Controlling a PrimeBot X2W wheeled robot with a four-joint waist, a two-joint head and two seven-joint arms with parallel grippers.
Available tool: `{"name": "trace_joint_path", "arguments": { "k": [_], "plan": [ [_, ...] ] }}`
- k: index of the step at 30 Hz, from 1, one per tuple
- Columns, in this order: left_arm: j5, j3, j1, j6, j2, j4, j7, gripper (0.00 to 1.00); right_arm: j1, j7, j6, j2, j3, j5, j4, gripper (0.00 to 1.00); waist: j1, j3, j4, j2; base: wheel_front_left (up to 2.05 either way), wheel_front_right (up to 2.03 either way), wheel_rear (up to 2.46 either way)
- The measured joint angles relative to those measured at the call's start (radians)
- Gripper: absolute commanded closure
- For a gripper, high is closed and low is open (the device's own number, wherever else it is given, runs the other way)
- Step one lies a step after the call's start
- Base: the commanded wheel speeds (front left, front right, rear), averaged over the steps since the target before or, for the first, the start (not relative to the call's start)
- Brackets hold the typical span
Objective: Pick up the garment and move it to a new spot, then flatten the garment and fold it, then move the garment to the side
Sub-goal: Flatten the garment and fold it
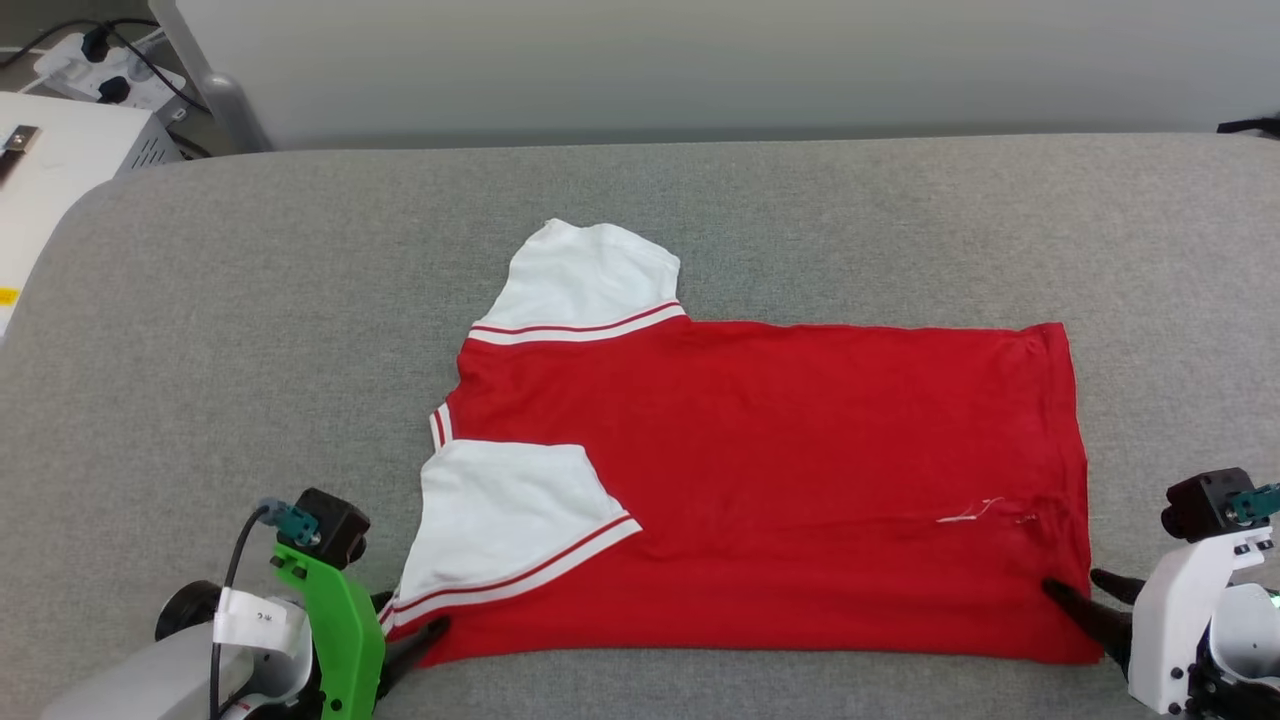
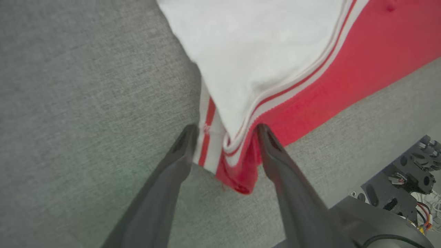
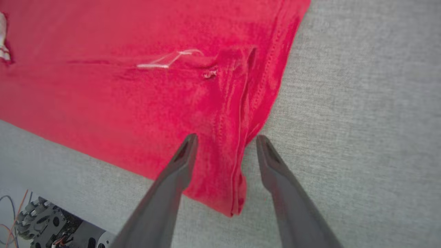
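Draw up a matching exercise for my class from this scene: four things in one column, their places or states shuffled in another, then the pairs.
1. red jersey T-shirt with white sleeves
2. left claw
3. right claw
4. white power strip

A. open, at the hem corner
B. flat on grey cloth surface
C. open, at the sleeve corner
D. far left, beyond that surface

Pairs: 1-B, 2-C, 3-A, 4-D

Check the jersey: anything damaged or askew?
A loose white thread and a small pucker sit near the jersey's hem, at the right end. The near white sleeve lies folded onto the red body while the far sleeve sticks out, so it is not yet flat.
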Motion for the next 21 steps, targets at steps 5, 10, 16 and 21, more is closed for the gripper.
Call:
{"name": "trace_joint_path", "arguments": {
  "k": [5, 10, 16, 21],
  "plan": [
    [0.01, 0.026, 0.0, 0.015, 0.049, -0.046, -0.043, 0.0, 0.036, -0.108, 0.0, -0.003, -0.051, -0.033, -0.045, 0.0, 0.0, -0.031, 0.004, 0.0, 0.0, 0.0, 0.0],
    [0.025, 0.08, -0.032, 0.049, 0.115, -0.126, -0.097, 0.0, 0.055, -0.26, 0.0, 0.02, -0.156, -0.134, -0.105, 0.0, 0.0, -0.055, -0.001, 0.0, 0.0, 0.0, 0.0],
    [0.127, 0.141, -0.154, 0.102, 0.133, -0.152, -0.16, 0.0, 0.058, -0.411, 0.0, 0.139, -0.295, -0.293, -0.194, 0.0, 0.0, -0.039, -0.024, 0.0, 0.0, 0.0, 0.0],
    [0.142, 0.179, -0.27, 0.099, 0.09, -0.117, -0.152, 0.0, 0.064, -0.51, 0.0, 0.255, -0.371, -0.417, -0.279, 0.0, 0.0, 0.003, -0.043, 0.0, 0.0, 0.0, 0.0]
  ]
}}
